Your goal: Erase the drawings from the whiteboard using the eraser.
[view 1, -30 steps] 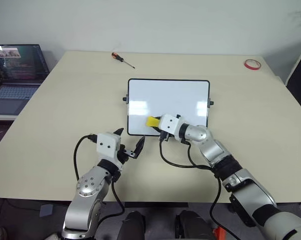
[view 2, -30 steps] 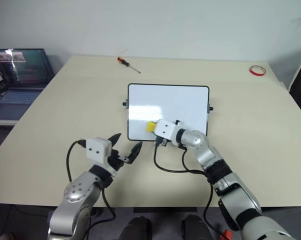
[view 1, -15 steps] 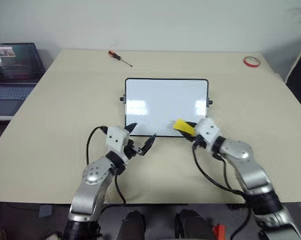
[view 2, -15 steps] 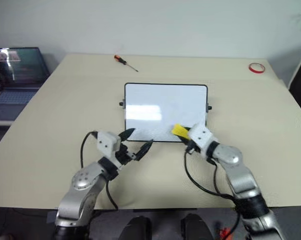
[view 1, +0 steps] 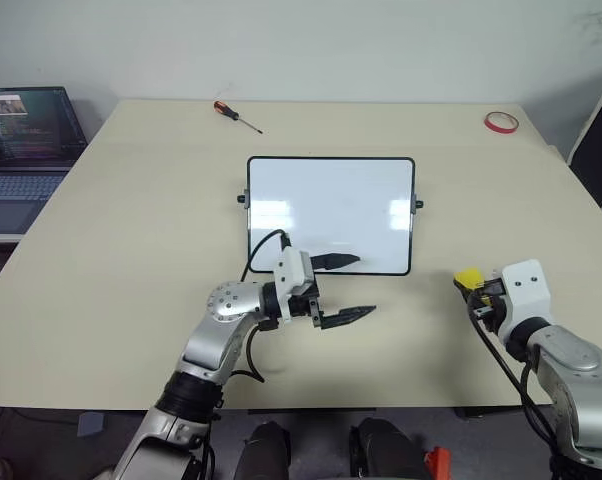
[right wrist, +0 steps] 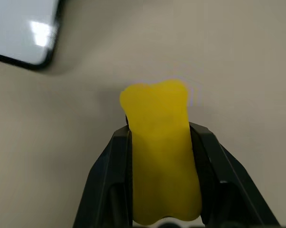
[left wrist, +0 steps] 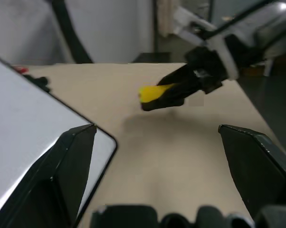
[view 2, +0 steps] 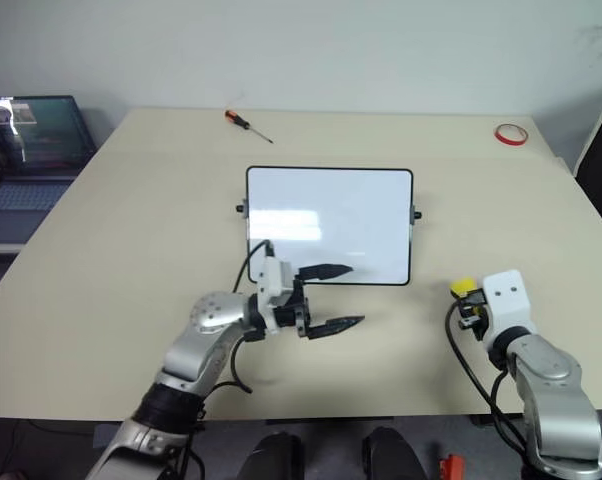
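At about nine o'clock in the head view, a laptop (view 1: 26, 140) sits cut off by the frame edge. The left gripper (view 1: 343, 290) reaches level across the table (view 1: 131, 230), pointing toward three o'clock, its two black fingers spread wide and empty; the upper finger overlaps the whiteboard's near edge. The whiteboard (view 1: 331, 210) stands tilted at the table's centre, long axis running nine to three; its surface looks blank white, and any remaining drawings cannot be made out. At about four o'clock, off the board, the right gripper (view 1: 473, 289) points forward and slightly down, clamped on the yellow eraser (right wrist: 161, 156), whose long axis follows the fingers and whose dark underside is hidden.
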Controlling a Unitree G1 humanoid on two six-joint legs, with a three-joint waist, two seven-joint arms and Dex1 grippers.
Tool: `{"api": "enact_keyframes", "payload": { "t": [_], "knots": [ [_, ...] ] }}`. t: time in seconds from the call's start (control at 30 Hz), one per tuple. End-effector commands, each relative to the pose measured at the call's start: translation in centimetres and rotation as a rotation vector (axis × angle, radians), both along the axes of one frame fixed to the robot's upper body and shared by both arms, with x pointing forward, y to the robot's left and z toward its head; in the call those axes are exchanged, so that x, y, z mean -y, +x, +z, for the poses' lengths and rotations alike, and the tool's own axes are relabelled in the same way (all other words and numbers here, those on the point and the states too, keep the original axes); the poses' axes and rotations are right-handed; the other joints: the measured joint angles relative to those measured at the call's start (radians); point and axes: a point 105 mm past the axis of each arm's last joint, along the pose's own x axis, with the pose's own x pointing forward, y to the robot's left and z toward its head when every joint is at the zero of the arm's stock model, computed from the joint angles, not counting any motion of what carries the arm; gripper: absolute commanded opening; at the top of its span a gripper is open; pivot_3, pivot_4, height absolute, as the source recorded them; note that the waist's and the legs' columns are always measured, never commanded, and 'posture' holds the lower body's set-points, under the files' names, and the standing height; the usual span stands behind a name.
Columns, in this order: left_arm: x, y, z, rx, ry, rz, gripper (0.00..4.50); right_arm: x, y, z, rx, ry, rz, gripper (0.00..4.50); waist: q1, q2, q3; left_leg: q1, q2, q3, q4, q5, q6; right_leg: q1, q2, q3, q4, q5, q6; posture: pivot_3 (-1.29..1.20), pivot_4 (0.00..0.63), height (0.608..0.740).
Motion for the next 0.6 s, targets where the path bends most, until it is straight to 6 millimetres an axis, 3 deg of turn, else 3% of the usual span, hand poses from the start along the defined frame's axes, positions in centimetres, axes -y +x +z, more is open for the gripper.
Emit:
{"api": "enact_keyframes", "payload": {
  "t": [0.03,0.23,0.6],
  "knots": [
    [0.3,0.0,0.2,0.065,0.043,-0.068,4.5,0.9,-0.2,1.1,0.031,0.033,-0.077,1.25,0.0,0.0,0.0,0.0,0.0,0.0,0.0,0.0,0.0,0.0,0.0,0.0,0.0,0.0,0.0,0.0,0.15,0.74],
    [0.3,0.4,0.0,0.088,0.084,-0.101,4.5,1.6,0.4,0.9,0.02,0.123,-0.164,1.25,0.0,0.0,0.0,-0.001,0.0,0.0,0.0,0.0,0.0,-0.001,0.0,0.0,0.0,0.0,0.0,0.0,0.15,0.74],
    [-0.3,0.1,-0.3,0.096,0.107,-0.086,4.5,0.9,1.6,1.1,0.016,0.205,-0.189,1.25,0.001,0.0,0.0,-0.002,0.001,-0.001,0.0,0.0,0.0,-0.001,0.0,0.0,0.0,0.0,0.0,0.0,0.15,0.74]
  ]
}}
